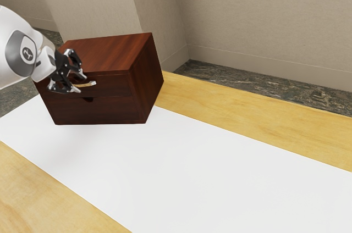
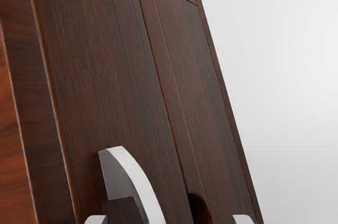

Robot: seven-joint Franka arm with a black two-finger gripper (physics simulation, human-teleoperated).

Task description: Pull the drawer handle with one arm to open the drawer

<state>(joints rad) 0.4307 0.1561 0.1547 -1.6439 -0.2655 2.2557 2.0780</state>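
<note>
Cabinet (image 1: pixel 118 51) of dark reddish wood stands on a white sheet (image 1: pixel 192 172) that covers the middle of the pale wooden desk (image 1: pixel 264 123), toward the exterior view's upper left. Its drawer (image 1: pixel 113 84) is the upper band of the front face, and as far as the exterior view shows, that front sits level with the rest of the face. The handle (image 1: pixel 87 84) is a pale curved bar fixed near the middle of the drawer front.

The white arm (image 1: pixel 22 51) comes in from the exterior view's left edge, and its black jaws sit right at the handle, close against the drawer front. The jaws look spread apart, not clamped on anything.

In the wrist view the wood grain of the drawer front (image 2: pixel 105 76) runs close under the hand. The silver arc of the handle (image 2: pixel 124 176) rises between two pale fingertips (image 2: pixel 95 218) that stand well apart from each other. Grey stone floor (image 1: pixel 264 82) and beige walls lie beyond the desk.
</note>
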